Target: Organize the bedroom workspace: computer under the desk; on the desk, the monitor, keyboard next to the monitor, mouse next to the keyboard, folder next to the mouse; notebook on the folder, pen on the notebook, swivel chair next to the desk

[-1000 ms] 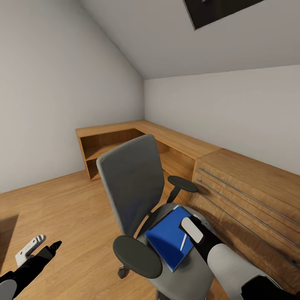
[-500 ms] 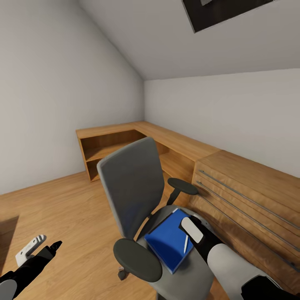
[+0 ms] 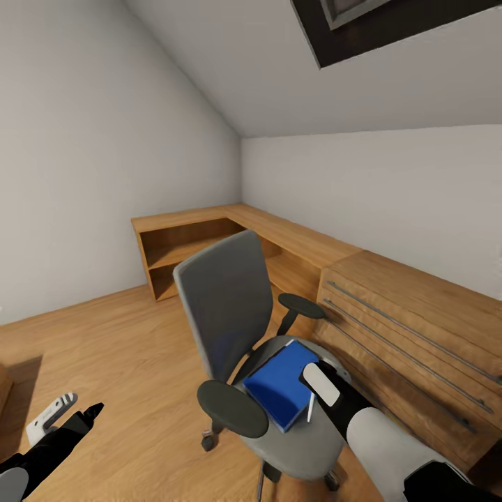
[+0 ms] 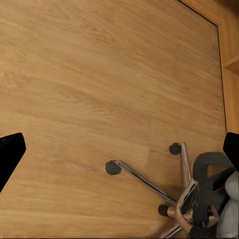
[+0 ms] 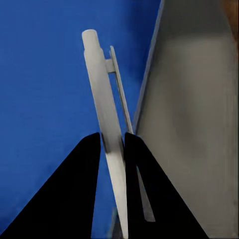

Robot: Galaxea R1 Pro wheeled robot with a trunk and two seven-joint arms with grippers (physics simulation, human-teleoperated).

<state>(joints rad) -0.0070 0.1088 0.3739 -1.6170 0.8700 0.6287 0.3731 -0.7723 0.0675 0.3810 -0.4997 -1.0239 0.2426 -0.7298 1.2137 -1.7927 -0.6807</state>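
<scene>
Head view: the whole picture has shifted since a second ago, with more of the skylight (image 3: 390, 28) brought in at the top and the swivel chair (image 3: 230, 307) drawn slightly smaller, so the camera is judged to have been raised or pulled back rather than the chair moved. The right gripper (image 3: 315, 390) is still held over the seat, and in the right wrist view its fingers (image 5: 74, 189) are seen clamped on the pen (image 5: 107, 134), which stands lifted over the blue folder (image 3: 282, 380). The folder is left lying on the chair seat, beside the light wooden drawer unit (image 3: 418, 328). The left gripper (image 3: 66, 415) is kept low over the wooden floor (image 3: 125, 348), its jaws spread wide with nothing between them. The pen is thus judged secured, while the folder has yet to be carried to the desk.
</scene>
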